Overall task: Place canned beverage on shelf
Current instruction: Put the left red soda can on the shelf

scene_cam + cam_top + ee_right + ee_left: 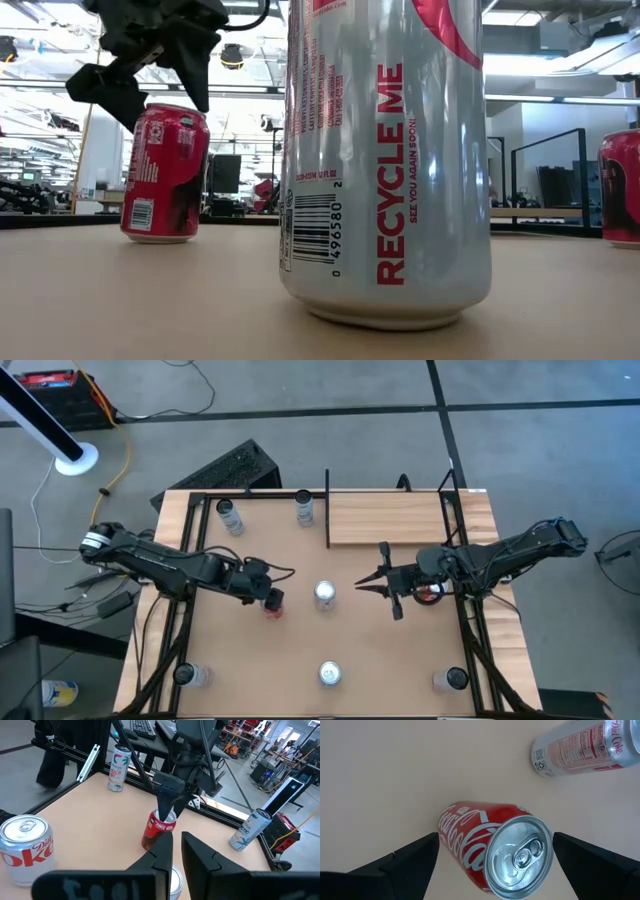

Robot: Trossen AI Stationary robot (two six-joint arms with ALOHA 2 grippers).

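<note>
A red cola can (465, 840) stands upright on the tabletop left of centre (274, 606). My left gripper (496, 836) is open just over it, pointing steeply down. Its two fingers stand on either side of the can's top (165, 110) without touching it. A silver Diet Coke can (325, 594) stands at the table's centre. My right gripper (362, 588) hovers right of that can, pointing at it nearly level, shut on nothing (177, 845). The shelf (390, 518), a pale wood board with a black upright bar at its left end, lies at the far right.
Two cans stand at the far edge (230, 515) (305, 508). Three more stand along the near edge, the middle one (385, 150) filling the low view. Another red can (430, 592) stands under my right arm. A black frame borders the table.
</note>
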